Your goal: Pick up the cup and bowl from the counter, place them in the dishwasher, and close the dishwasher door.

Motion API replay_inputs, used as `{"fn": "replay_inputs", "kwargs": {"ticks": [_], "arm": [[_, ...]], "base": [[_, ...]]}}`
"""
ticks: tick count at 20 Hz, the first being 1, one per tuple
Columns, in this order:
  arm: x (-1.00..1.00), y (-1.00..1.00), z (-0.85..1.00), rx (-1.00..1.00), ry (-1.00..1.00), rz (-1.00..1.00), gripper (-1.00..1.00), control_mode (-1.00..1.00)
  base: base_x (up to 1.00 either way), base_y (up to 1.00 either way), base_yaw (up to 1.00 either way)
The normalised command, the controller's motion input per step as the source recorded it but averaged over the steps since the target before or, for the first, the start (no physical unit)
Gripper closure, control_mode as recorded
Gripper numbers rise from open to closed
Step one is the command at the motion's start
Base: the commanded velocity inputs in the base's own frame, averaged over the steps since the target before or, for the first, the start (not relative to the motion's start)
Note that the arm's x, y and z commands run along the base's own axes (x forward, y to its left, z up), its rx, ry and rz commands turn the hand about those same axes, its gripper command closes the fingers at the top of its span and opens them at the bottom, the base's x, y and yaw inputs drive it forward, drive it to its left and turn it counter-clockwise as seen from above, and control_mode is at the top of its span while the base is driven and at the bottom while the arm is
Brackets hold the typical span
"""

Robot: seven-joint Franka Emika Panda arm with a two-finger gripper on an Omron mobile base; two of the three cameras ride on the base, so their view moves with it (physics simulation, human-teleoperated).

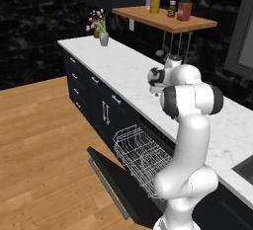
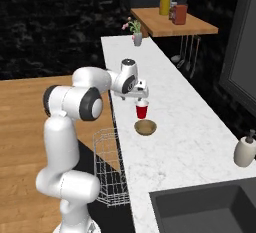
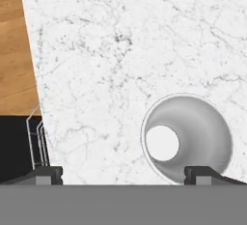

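Nearest the base, the dishwasher door (image 1: 116,187) lies folded down, and the white wire rack (image 1: 141,157) is pulled out over it. On the bench (image 2: 185,127), the bowl (image 2: 145,127) sits just on the near side of the cup (image 2: 142,110) — close together, whether touching cannot be told. The gripper (image 2: 141,96) hovers directly above the cup, jaws spread wide, holding nothing — one fingertip (image 3: 205,175) over the cup's rim. Far behind the cup stands a flower vase (image 2: 137,38).
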Motion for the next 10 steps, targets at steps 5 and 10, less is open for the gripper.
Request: {"fn": "replay_inputs", "kwargs": {"ticks": [5, 10], "arm": [[0.25, -0.07, -0.19, 0.00, 0.00, 0.00, -1.00, -1.00], [0.06, -0.14, -0.20, 0.00, 0.00, 0.00, -1.00, -1.00]], "base": [[0.00, 0.00, 0.00], [0.00, 0.00, 0.00]]}}
